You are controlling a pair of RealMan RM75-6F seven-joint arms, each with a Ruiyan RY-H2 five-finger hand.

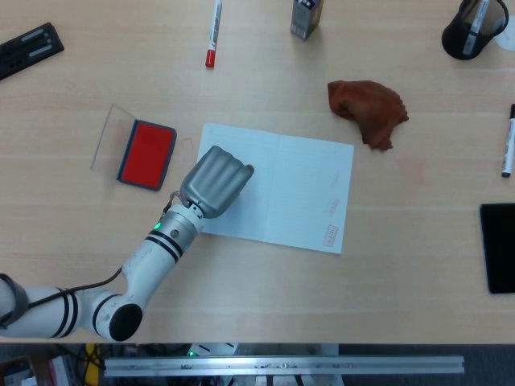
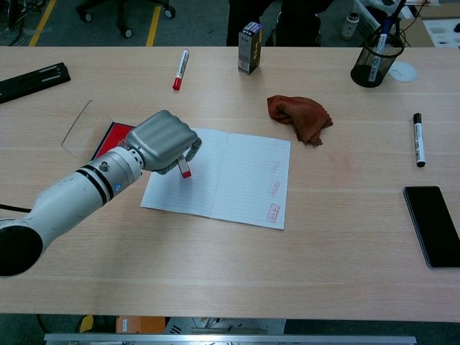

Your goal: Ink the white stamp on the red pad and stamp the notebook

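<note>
Left hand [image 2: 164, 140] clenched around white stamp [image 2: 182, 166] over notebook [image 2: 219, 175] left page — long axis near upright, red face down. Stamp body mostly hidden by fingers; contact with paper unclear. Red pad [image 1: 147, 153] lies beside notebook.

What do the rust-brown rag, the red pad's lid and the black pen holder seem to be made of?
The rust-brown crumpled rag looks like soft matte cloth, going by its folds and limp heap. The clear flat lid lying open beside the red ink pad seems to be transparent plastic, since the table shows through it. The black round pen holder appears to be wire mesh, probably metal, because pens show faintly through its wall.
</note>
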